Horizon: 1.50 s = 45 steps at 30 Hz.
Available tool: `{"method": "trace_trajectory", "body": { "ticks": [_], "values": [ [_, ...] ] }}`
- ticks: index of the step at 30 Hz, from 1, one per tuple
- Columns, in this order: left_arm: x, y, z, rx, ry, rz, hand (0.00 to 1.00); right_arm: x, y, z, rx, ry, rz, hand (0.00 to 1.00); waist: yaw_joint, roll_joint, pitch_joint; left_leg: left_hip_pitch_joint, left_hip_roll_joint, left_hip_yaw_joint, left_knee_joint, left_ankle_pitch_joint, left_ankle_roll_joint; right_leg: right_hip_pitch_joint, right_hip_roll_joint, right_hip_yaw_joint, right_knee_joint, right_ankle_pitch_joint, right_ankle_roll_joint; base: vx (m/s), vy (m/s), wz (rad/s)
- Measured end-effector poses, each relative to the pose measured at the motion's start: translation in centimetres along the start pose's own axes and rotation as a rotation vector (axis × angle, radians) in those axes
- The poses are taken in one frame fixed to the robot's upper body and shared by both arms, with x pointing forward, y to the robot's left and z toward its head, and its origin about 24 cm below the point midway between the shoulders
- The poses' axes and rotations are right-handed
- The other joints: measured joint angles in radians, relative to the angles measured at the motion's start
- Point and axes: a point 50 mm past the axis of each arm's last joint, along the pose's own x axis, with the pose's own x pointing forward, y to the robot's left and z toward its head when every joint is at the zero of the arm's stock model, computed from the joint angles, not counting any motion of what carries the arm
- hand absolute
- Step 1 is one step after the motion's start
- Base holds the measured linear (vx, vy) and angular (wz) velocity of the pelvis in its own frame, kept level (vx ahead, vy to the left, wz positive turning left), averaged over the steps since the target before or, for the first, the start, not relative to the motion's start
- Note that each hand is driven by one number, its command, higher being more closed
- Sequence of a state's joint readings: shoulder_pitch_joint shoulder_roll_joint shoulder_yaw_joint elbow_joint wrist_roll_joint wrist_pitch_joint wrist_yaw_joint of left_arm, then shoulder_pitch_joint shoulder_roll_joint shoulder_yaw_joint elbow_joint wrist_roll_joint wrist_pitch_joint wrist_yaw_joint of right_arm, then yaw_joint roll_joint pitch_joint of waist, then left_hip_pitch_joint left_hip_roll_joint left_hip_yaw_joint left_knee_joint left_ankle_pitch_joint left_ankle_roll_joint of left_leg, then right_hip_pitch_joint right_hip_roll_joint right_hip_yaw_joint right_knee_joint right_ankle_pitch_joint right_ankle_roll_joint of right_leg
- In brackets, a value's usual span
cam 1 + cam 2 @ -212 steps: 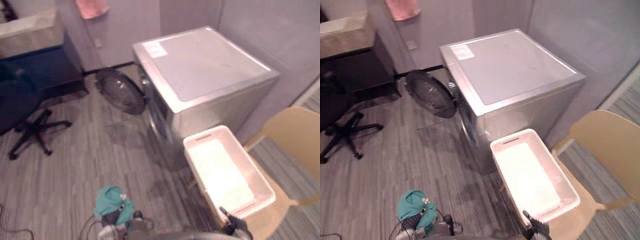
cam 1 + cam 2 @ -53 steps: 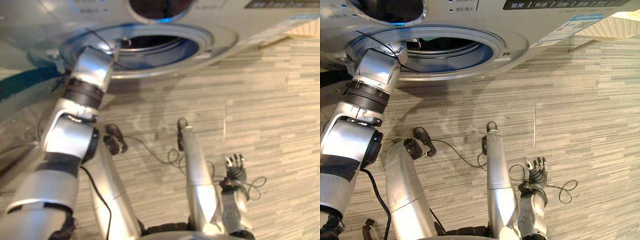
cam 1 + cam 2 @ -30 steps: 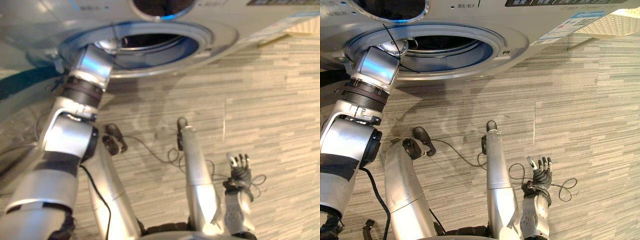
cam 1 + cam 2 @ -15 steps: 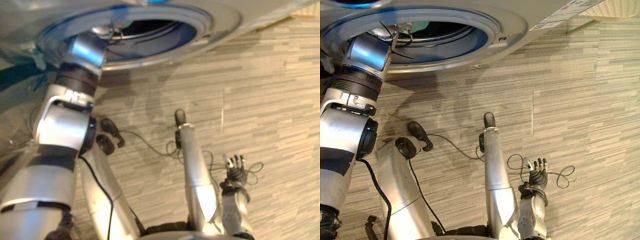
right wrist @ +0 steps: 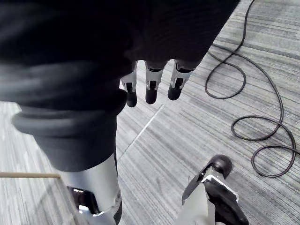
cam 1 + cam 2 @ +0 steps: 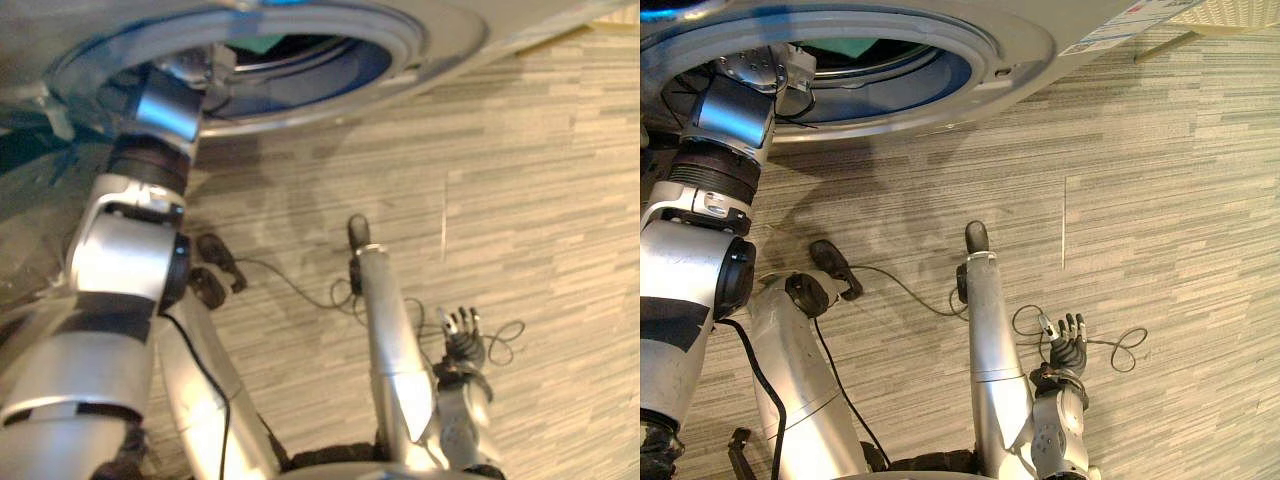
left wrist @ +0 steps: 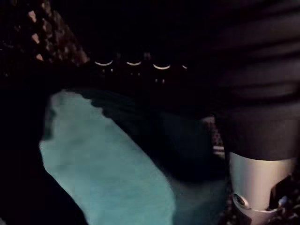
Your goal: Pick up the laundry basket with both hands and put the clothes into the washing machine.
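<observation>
Left robot hand (image 7: 257, 180): reached through the round door opening into the dark drum. I cannot tell how its fingers are set, or whether they grip anything.
Washing machine (image 6: 1030, 40): smooth silver metal front, with a wide ring rim and a blue inner lip around the opening.
Teal cloth (image 7: 103, 173): soft, crumpled fabric lying inside the drum, just past the left robot hand.
Floor (image 6: 1160, 180): grey-beige covering with fine stripes, laid in planks.
Right robot hand (image 6: 1068, 350): hangs low over the floor, well apart from the machine, fingers straight and spread, holding nothing.
Laundry basket (image 6: 1230, 10): a pale, perforated plastic corner shows at the far right edge. What it holds is out of sight.
Change: seven seconds ago the teal cloth was bunched in the left robot hand, out over the floor. It now lies in the drum. The right robot hand is as slack as half a second ago.
</observation>
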<state>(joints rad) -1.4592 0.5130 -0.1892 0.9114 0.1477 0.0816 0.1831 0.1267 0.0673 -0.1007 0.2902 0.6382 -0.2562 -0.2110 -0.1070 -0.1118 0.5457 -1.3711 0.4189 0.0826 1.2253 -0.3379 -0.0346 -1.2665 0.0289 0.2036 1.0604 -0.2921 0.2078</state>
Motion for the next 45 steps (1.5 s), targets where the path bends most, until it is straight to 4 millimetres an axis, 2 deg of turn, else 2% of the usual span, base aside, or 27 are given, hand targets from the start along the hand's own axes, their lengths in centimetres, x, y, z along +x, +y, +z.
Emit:
{"method": "trace_trajectory", "body": {
  "ticks": [2,4,5,9,11,14,16,17,19,21,23,25,26,27,28,29,31,32,33,35,38,40,42,44,45],
  "values": [
    [0.5,0.9,2.2,-0.019,-0.052,0.046,0.00,0.0,0.0,0.1,-0.002,-0.002,0.001,0.00,0.002,0.000,0.000,-0.006,-0.001,-0.001,0.000,0.004,0.005,-0.006,-0.001,-0.001,0.001,0.000,0.000,0.00,0.000,0.00],
    [0.9,2.8,6.4,-0.098,-0.185,0.157,0.00,0.0,-0.1,0.1,-0.005,-0.004,0.002,0.00,0.001,0.001,0.001,-0.024,-0.002,-0.010,0.014,0.005,0.006,-0.019,-0.001,-0.007,0.017,-0.001,-0.001,0.00,0.000,0.00],
    [0.7,2.8,7.1,-0.116,-0.221,0.182,0.00,0.0,-0.1,0.1,-0.005,-0.006,0.001,0.00,0.000,0.001,0.001,-0.031,-0.002,-0.015,0.023,0.004,0.006,-0.024,-0.002,-0.013,0.027,-0.002,-0.001,0.00,0.000,0.00],
    [0.7,2.9,6.9,-0.117,-0.204,0.241,0.00,0.1,-0.1,0.2,-0.008,-0.009,0.001,0.00,0.001,0.002,0.001,-0.031,-0.002,-0.022,0.036,0.004,0.006,-0.026,-0.006,-0.021,0.046,-0.003,-0.004,-0.01,0.000,0.01],
    [0.6,2.3,7.1,-0.129,-0.194,0.249,0.00,0.1,-0.3,0.2,-0.013,-0.008,-0.008,0.00,0.003,0.002,0.001,-0.027,-0.006,-0.023,0.039,0.004,0.006,-0.025,-0.014,-0.026,0.055,-0.008,-0.011,-0.03,-0.003,0.08],
    [0.2,0.6,6.9,-0.145,-0.178,0.239,0.00,0.1,-0.4,0.2,-0.022,-0.009,-0.011,0.00,0.006,0.002,0.001,-0.003,-0.017,-0.029,0.036,0.005,0.006,0.001,-0.023,-0.033,0.059,-0.010,-0.013,-0.03,-0.011,0.15],
    [-1.1,-2.0,6.1,-0.169,-0.178,0.196,0.00,0.2,-0.5,0.0,-0.029,-0.001,-0.019,0.00,0.010,0.002,0.000,0.038,-0.026,-0.029,0.027,0.005,0.006,0.045,-0.034,-0.040,0.053,-0.015,-0.015,-0.01,-0.021,0.27],
    [-2.1,-4.5,4.9,-0.198,-0.138,0.148,0.00,0.3,-0.8,-0.3,-0.033,0.012,-0.036,0.00,0.010,0.006,-0.001,0.077,-0.042,-0.028,0.005,0.006,0.004,0.087,-0.052,-0.049,0.039,-0.023,-0.018,0.01,-0.035,0.37],
    [-2.9,-6.3,3.3,-0.228,-0.064,0.107,0.00,0.3,-0.9,-0.6,-0.036,0.025,-0.042,0.00,0.006,0.006,-0.001,0.115,-0.056,-0.027,-0.020,0.010,-0.001,0.126,-0.067,-0.058,0.023,-0.024,-0.020,0.02,-0.034,0.33],
    [-4.8,-9.3,0.4,-0.279,0.054,0.045,0.00,0.4,-1.2,-1.0,-0.041,0.042,-0.058,0.00,0.007,0.009,-0.002,0.178,-0.070,-0.023,-0.059,0.014,-0.007,0.188,-0.080,-0.065,-0.007,-0.028,-0.026,0.05,-0.057,0.29],
    [-8.1,-12.8,-3.5,-0.316,0.206,-0.032,0.00,0.9,-1.5,-1.5,-0.044,0.075,-0.090,0.00,0.014,0.012,-0.004,0.267,-0.090,-0.011,-0.122,0.034,-0.011,0.269,-0.102,-0.078,-0.045,-0.034,-0.033,0.10,-0.091,0.37],
    [-10.4,-15.1,-5.9,-0.317,0.313,-0.089,0.00,1.2,-1.5,-1.6,-0.047,0.088,-0.099,0.00,0.020,0.022,-0.009,0.317,-0.093,-0.010,-0.157,0.047,-0.017,0.323,-0.106,-0.093,-0.076,-0.034,-0.036,0.11,-0.098,0.27],
    [-12.9,-17.2,-7.7,-0.323,0.403,-0.159,0.00,1.4,-1.6,-1.8,-0.047,0.096,-0.110,0.00,0.026,0.025,-0.010,0.371,-0.107,-0.009,-0.198,0.057,-0.025,0.374,-0.115,-0.103,-0.101,-0.036,-0.042,0.10,-0.083,0.30],
    [-14.1,-18.1,-8.3,-0.328,0.437,-0.189,0.00,1.5,-1.7,-1.8,-0.045,0.100,-0.119,0.00,0.029,0.026,-0.011,0.394,-0.109,-0.008,-0.215,0.065,-0.023,0.395,-0.120,-0.107,-0.111,-0.037,-0.045,0.11,-0.086,0.36],
    [-16.6,-19.7,-9.6,-0.333,0.510,-0.244,0.00,1.7,-1.9,-2.0,-0.048,0.113,-0.143,0.00,0.031,0.032,-0.015,0.443,-0.119,0.002,-0.251,0.073,-0.029,0.443,-0.133,-0.118,-0.137,-0.036,-0.049,0.11,-0.074,0.27],
    [-18.0,-20.5,-10.4,-0.325,0.547,-0.281,0.00,1.8,-2.0,-2.2,-0.050,0.122,-0.152,0.00,0.033,0.033,-0.015,0.473,-0.127,0.003,-0.274,0.076,-0.032,0.468,-0.138,-0.119,-0.152,-0.035,-0.051,0.12,-0.089,0.24],
    [-24.5,-23.1,-12.8,-0.290,0.669,-0.448,0.00,1.7,-3.1,-2.8,-0.079,0.164,-0.200,0.00,0.039,0.057,-0.072,0.555,-0.142,0.019,-0.351,0.094,-0.041,0.545,-0.150,-0.127,-0.218,-0.027,-0.058,0.12,-0.056,0.16],
    [-26.0,-23.6,-13.3,-0.290,0.702,-0.486,0.00,1.6,-3.4,-3.0,-0.086,0.176,-0.216,0.00,0.041,0.063,-0.083,0.579,-0.147,0.024,-0.371,0.098,-0.040,0.568,-0.156,-0.131,-0.234,-0.026,-0.058,0.14,-0.036,0.21],
    [-28.7,-24.1,-14.2,-0.289,0.760,-0.543,0.00,1.5,-3.9,-3.4,-0.096,0.200,-0.240,0.00,0.042,0.071,-0.096,0.636,-0.159,0.032,-0.414,0.107,-0.042,0.621,-0.168,-0.138,-0.270,-0.020,-0.058,0.12,-0.024,0.21],
    [-32.9,-24.3,-15.7,-0.267,0.837,-0.630,0.00,1.1,-4.7,-4.1,-0.120,0.242,-0.267,0.00,0.050,0.089,-0.140,0.713,-0.164,0.049,-0.486,0.124,-0.045,0.699,-0.175,-0.149,-0.342,-0.004,-0.060,0.12,-0.023,0.13],
    [-36.5,-23.7,-17.4,-0.219,0.886,-0.706,0.00,0.4,-5.8,-5.0,-0.153,0.293,-0.296,0.00,0.066,0.095,-0.180,0.821,-0.196,0.056,-0.604,0.166,-0.046,0.805,-0.202,-0.177,-0.433,0.016,-0.061,0.12,-0.028,0.28],
    [-39.1,-22.3,-19.1,-0.208,0.939,-0.728,0.00,-0.5,-7.0,-5.9,-0.174,0.349,-0.325,0.00,0.069,0.096,-0.236,0.896,-0.231,0.042,-0.712,0.210,-0.052,0.893,-0.228,-0.222,-0.509,0.027,-0.063,0.14,-0.063,0.62],
    [-40.9,-21.4,-20.0,-0.195,0.983,-0.730,0.00,-1.3,-8.0,-6.5,-0.189,0.381,-0.353,0.00,0.069,0.096,-0.275,0.945,-0.252,0.026,-0.782,0.240,-0.055,0.955,-0.249,-0.263,-0.557,0.031,-0.063,0.13,-0.059,0.64],
    [-43.8,-19.6,-21.6,-0.194,1.102,-0.698,0.00,-2.6,-9.5,-7.3,-0.241,0.443,-0.372,0.00,0.072,0.094,-0.342,1.035,-0.287,-0.008,-0.905,0.294,-0.058,1.075,-0.272,-0.340,-0.649,0.047,-0.059,0.18,-0.058,0.76],
    [-44.4,-19.1,-22.0,-0.186,1.125,-0.688,0.00,-2.9,-9.7,-7.5,-0.252,0.458,-0.376,0.00,0.073,0.092,-0.357,1.061,-0.297,-0.017,-0.937,0.310,-0.061,1.104,-0.276,-0.357,-0.671,0.051,-0.059,0.21,-0.077,0.79]
  ]
}}
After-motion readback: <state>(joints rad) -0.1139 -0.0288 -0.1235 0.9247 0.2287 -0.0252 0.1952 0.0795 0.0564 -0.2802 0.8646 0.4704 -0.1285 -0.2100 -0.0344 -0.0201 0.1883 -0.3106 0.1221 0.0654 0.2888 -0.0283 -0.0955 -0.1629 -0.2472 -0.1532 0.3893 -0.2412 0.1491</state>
